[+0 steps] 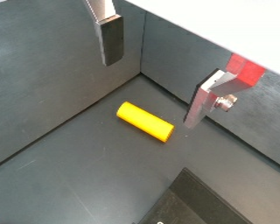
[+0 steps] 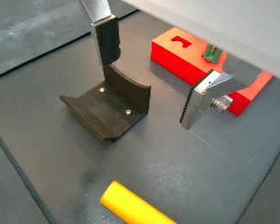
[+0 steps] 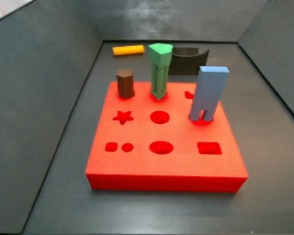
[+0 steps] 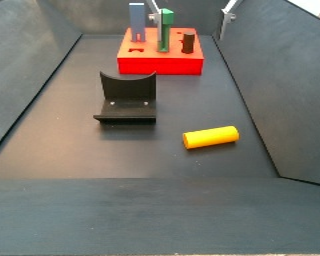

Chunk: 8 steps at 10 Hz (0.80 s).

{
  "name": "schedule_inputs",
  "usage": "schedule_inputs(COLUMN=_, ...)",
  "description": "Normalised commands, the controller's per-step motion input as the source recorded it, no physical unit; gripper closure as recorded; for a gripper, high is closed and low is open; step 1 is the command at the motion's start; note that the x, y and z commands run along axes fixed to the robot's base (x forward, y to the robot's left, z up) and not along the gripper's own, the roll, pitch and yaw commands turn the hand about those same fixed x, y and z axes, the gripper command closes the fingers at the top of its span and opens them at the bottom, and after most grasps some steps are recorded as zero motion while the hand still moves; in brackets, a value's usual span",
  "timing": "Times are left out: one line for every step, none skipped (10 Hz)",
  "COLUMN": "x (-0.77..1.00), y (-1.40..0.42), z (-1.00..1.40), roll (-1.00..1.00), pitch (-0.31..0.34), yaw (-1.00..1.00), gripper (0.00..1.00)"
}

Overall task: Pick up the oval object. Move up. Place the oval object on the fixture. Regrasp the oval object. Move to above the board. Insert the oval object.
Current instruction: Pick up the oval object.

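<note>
Empty gripper (image 1: 154, 74), fingers apart, hovers above the yellow oval object (image 1: 145, 121) lying flat on the floor, ready for pickup.

Pincer (image 1: 152, 92) hangs above the dark grey matte floor (image 4: 69, 150), jaws apart. In both wrist views the floor under it looks faintly speckled and scuffed. Dark grey panel walls (image 1: 49, 87) rise near the pincer and meet in a corner. Soft pale glare on the end wall (image 3: 162, 16). White strip (image 2: 241, 26) shows above the wall top.
</note>
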Motion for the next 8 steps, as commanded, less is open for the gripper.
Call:
schedule_inputs(x=-0.31, y=0.18, z=-0.32, roll=-0.05, pitch=-0.139, yaw=-0.60, gripper=0.00)
schedule_inputs(x=-0.08, y=0.01, z=-0.64, roll=-0.03, pitch=0.000, yaw=-0.90, gripper=0.00)
schedule_inputs(x=0.00, y=0.00, z=-0.73, roll=-0.06, pitch=0.086, yaw=-0.95, gripper=0.00)
schedule_inputs(x=0.04, y=0.01, z=-0.70, roll=-0.09, pitch=0.120, yaw=-0.87, gripper=0.00)
schedule_inputs(x=0.08, y=0.00, z=-0.67, roll=-0.14, pitch=0.091, yaw=-0.83, gripper=0.00)
schedule_inputs(x=0.04, y=0.24, z=-0.61, roll=-0.23, pitch=0.027, yaw=-0.52, gripper=0.00)
schedule_inputs(x=0.03, y=0.53, z=-0.51, roll=-0.33, pitch=0.011, yaw=-0.20, gripper=0.00)
schedule_inputs(x=0.11, y=0.65, z=-0.43, roll=-0.39, pitch=0.019, yaw=-0.03, gripper=0.00)
